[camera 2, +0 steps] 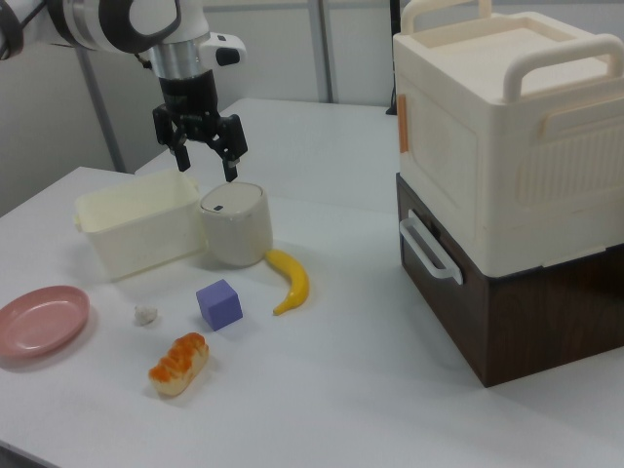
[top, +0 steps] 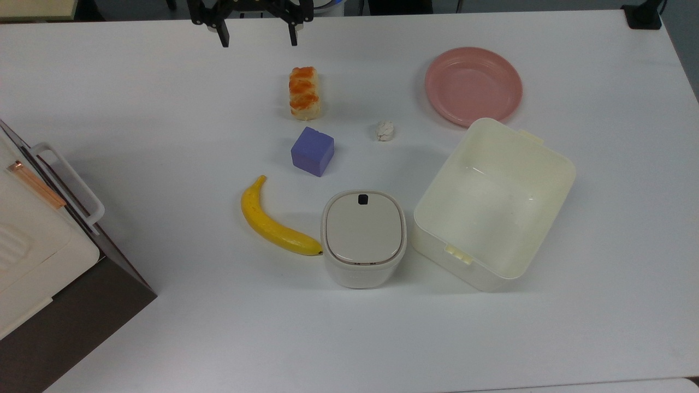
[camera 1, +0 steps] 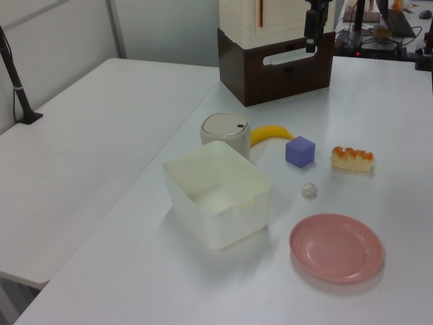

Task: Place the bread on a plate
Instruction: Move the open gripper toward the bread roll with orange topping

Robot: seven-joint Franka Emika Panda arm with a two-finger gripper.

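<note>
Your gripper [top: 258,39] hangs above the table's [top: 136,109] far edge in the top view, fingers spread and empty, well apart from the bread [top: 303,92]. The bread lies on the table, the cube [top: 312,151] just beside it on the near side. Toward the top view's right, a white ball [top: 385,130] lies between bread and plate [top: 473,85]. The plate touches nothing but sits close to the tub [top: 493,202]. Banana [top: 273,220] and lidded bin [top: 363,237] lie nearer the camera.
</note>
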